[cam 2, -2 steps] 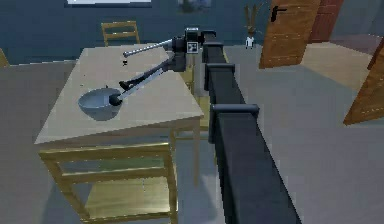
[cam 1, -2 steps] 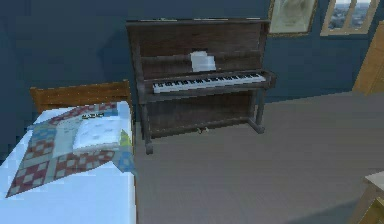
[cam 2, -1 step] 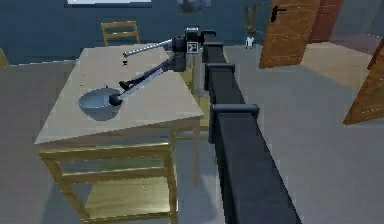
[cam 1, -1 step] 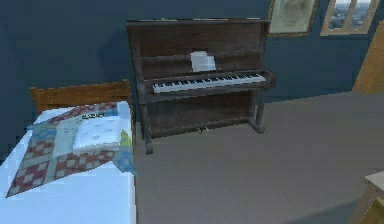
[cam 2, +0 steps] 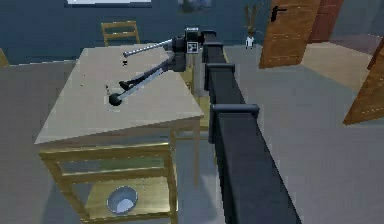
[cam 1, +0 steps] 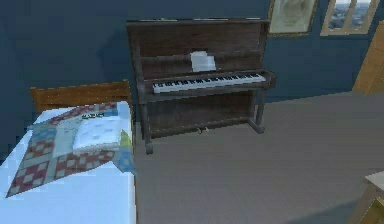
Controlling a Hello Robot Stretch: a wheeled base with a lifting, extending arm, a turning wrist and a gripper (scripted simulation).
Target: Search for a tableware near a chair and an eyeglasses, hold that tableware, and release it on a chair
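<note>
Wooden chair [cam 2: 110, 157] nearest, pale round bowl [cam 2: 122, 202] on its seat | table [cam 2: 85, 115] behind, small dark thing [cam 2: 117, 97] on top | gripper [cam 2: 125, 70] beside it, load can't be told | upright piano [cam 1: 200, 75] ahead

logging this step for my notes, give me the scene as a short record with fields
ahead: upright piano against a blue wall
forward view's left: bed with a patchwork quilt
work surface: wooden table
chairs: near chair at the table's near edge, far chair beyond it
on near chair's seat: pale round thing
gripper: gripper seen against the tabletop
by its far end: small dark thing on the table
held: cannot tell
</note>
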